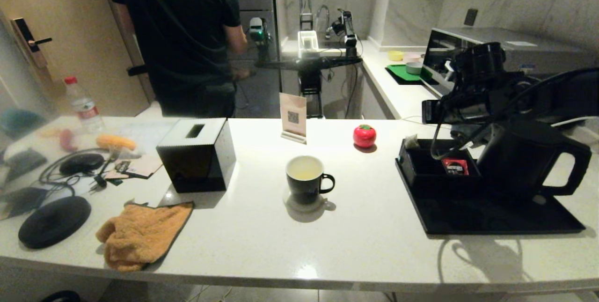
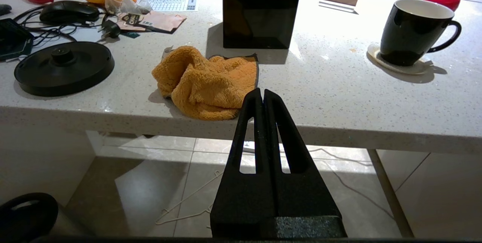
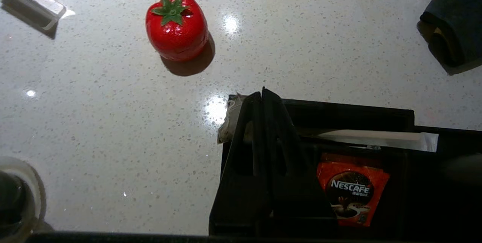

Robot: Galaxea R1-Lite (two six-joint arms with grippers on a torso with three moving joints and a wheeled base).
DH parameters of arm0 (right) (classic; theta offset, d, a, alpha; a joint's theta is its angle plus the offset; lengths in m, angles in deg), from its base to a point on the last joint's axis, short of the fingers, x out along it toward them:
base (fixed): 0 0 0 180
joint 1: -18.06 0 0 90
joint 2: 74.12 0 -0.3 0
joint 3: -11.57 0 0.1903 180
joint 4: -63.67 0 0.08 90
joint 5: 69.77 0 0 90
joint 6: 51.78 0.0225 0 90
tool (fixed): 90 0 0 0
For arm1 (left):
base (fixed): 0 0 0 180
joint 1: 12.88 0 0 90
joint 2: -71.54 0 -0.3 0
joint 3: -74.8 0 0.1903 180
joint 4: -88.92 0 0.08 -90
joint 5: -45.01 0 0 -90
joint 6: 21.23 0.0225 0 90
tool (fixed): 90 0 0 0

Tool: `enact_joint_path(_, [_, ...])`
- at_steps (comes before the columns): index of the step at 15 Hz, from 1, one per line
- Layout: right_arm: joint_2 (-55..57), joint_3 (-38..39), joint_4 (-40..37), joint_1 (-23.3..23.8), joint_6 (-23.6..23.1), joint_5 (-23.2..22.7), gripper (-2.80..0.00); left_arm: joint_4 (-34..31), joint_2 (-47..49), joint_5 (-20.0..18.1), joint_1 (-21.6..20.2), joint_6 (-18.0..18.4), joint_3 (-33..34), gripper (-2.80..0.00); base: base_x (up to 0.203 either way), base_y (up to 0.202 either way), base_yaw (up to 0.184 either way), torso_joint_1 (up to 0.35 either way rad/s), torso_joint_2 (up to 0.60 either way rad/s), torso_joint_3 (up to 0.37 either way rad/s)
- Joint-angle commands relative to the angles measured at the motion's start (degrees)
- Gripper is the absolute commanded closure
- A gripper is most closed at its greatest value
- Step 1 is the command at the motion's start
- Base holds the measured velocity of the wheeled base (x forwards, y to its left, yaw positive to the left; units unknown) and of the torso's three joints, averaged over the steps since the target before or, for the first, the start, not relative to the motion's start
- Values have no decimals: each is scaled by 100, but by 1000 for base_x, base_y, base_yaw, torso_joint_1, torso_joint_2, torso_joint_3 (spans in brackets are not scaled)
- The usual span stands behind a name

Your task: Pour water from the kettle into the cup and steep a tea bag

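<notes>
The black cup (image 1: 305, 185) stands on a white coaster mid-table, with pale yellowish water (image 1: 304, 169) inside; the left wrist view shows the cup (image 2: 412, 32) too. The tall black kettle (image 1: 519, 161) stands on a black tray (image 1: 491, 220) at the right. A small greyish tea bag (image 1: 412, 141) leans at the far left corner of a black organiser box (image 1: 421, 173). My right gripper (image 3: 260, 93) hovers shut just over that corner, beside the tea bag (image 3: 229, 118), with nothing between its fingers. My left gripper (image 2: 262, 91) is shut and empty, in front of the table's front edge.
A red packet (image 3: 352, 190) and a white sachet lie in the box. A red tomato (image 1: 364, 135), a QR sign (image 1: 293, 117), a black tissue box (image 1: 196, 157), an orange cloth (image 1: 140, 234) and the kettle base (image 1: 54, 221) sit on the table. A person (image 1: 182, 35) stands behind.
</notes>
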Motion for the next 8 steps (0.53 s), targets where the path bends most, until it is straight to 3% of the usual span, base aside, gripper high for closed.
enact_joint_path(1, [303,-230,-30,-5,9,108,0,1,5,3,-1,-5,5,0,0,0,0,0,0,0])
enact_joint_path(5, [454,-354,-62,-5,8,129,0,1,5,3,-1,-5,-4,0,0,0,0,0,0,0])
enact_joint_path(6, [454,-333,-103,-5,15,129,-280,1,5,3,-1,-5,5,0,0,0,0,0,0,0])
enact_joint_path(8, [463,-335,-305,4,81,128,-280,1,5,3,-1,-5,0,0,0,0,0,0,0,0])
